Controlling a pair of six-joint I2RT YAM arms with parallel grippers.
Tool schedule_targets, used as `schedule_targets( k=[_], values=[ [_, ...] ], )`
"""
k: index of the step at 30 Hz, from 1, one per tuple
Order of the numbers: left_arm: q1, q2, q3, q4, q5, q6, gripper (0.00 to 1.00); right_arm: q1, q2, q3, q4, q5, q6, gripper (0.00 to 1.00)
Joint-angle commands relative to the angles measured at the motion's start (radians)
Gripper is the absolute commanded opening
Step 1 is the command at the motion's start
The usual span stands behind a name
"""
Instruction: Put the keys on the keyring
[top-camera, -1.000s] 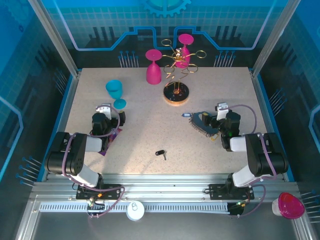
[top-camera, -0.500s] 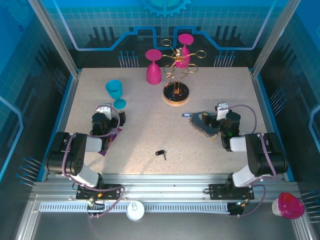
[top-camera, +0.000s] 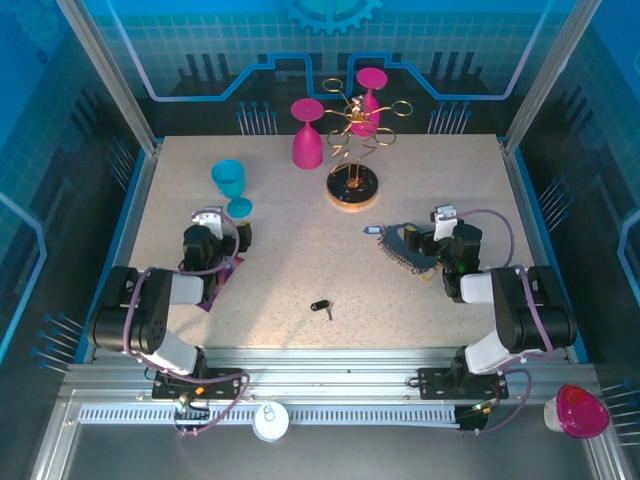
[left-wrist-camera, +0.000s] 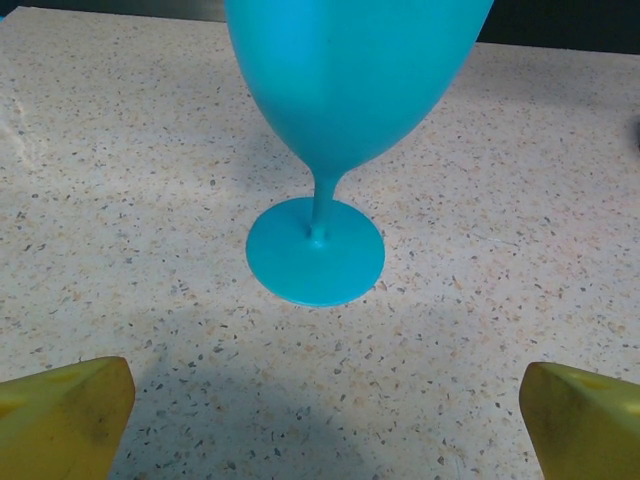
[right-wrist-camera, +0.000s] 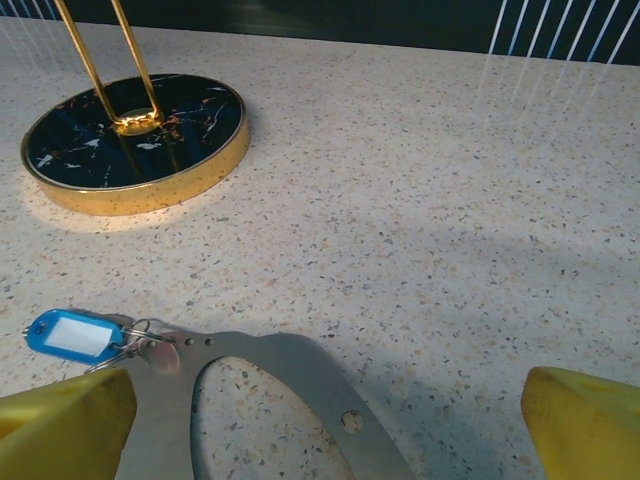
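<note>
Black-headed key (top-camera: 321, 305) lies alone near the table's (top-camera: 280, 200) near edge, centre. Keyring (top-camera: 400, 248) with blue tag (right-wrist-camera: 70, 333) lies toward the right edge, at the right gripper (right-wrist-camera: 320, 420), contact uncertain. Both arms are folded low. Left gripper (left-wrist-camera: 320, 420) faces a teal goblet (left-wrist-camera: 316, 250). Both jaws spread wide, empty.

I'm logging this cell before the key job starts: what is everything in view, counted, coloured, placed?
Teal plastic goblet: one, teal, upright, table's left.
Pink plastic goblets: two, pink, upside down, far middle; one among the rack's arms.
Gold wire rack with round dark base: one, far middle.
Metal keyring with blue tag: one, silver and blue, table's right.
Black-headed key: one, near middle.
Pink cup-shaped thing: one, off-table, near right.
White round disc: one, near rail.
Left gripper: yellow-tipped, open, facing the teal goblet.
Right gripper: yellow-tipped, open, at the keyring.
</note>
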Motion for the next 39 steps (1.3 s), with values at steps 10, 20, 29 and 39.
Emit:
schedule_targets(
  k=[10, 20, 29, 39],
  values=[
    [0.012, -0.373, 0.180, -0.613, -0.243, -0.368, 1.00, -0.063, -0.396, 0.167, -0.681, -0.036, 0.486, 1.00],
    [0.006, -0.442, 0.182, -0.734, 0.125, -0.524, 0.99, -0.017, -0.420, 0.162, -0.914, -0.151, 0.575, 0.80],
    [-0.274, -0.450, 0.183, -0.829, 0.103, -0.562, 0.99, 0.177, -0.327, 0.317, -1.217, 0.081, 0.440, 0.65],
    [-0.557, -0.430, 0.155, -0.820, 0.011, -0.660, 0.99, 0.312, -0.028, 0.568, -1.385, 0.201, 0.393, 0.59]
  ],
)
